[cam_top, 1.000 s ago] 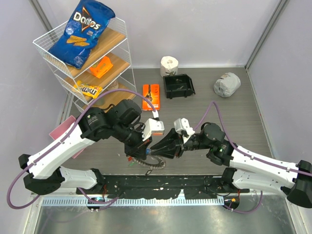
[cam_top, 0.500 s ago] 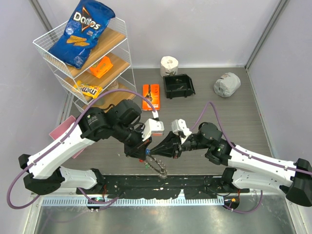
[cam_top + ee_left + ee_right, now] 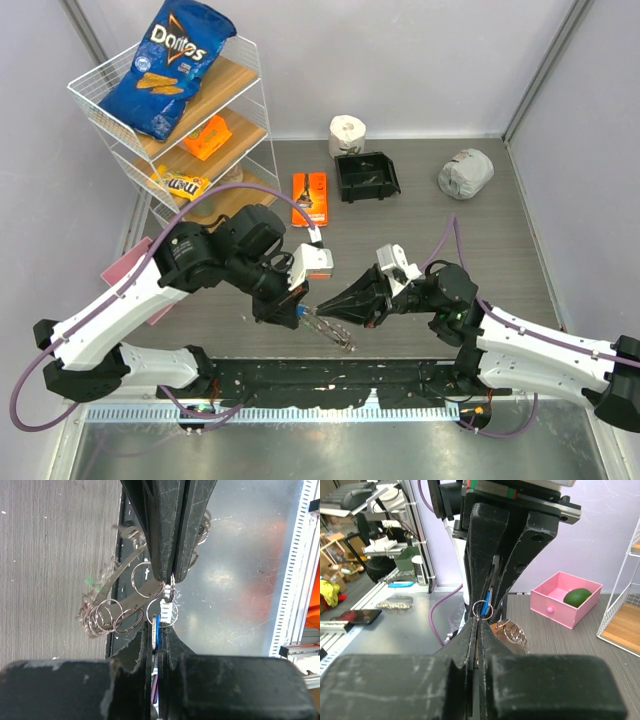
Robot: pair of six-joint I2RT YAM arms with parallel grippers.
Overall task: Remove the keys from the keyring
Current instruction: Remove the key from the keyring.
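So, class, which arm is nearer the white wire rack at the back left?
Left. The left arm bends just in front of the wire rack; the right arm lies well off to its right.

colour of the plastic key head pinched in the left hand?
Blue. The blue plastic key head in the left hand shows best in the right wrist view.

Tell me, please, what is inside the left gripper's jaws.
A blue key head shows in the left gripper, by a small ring that the right gripper pinches. The key's blade cannot be seen; the fingers cover it.
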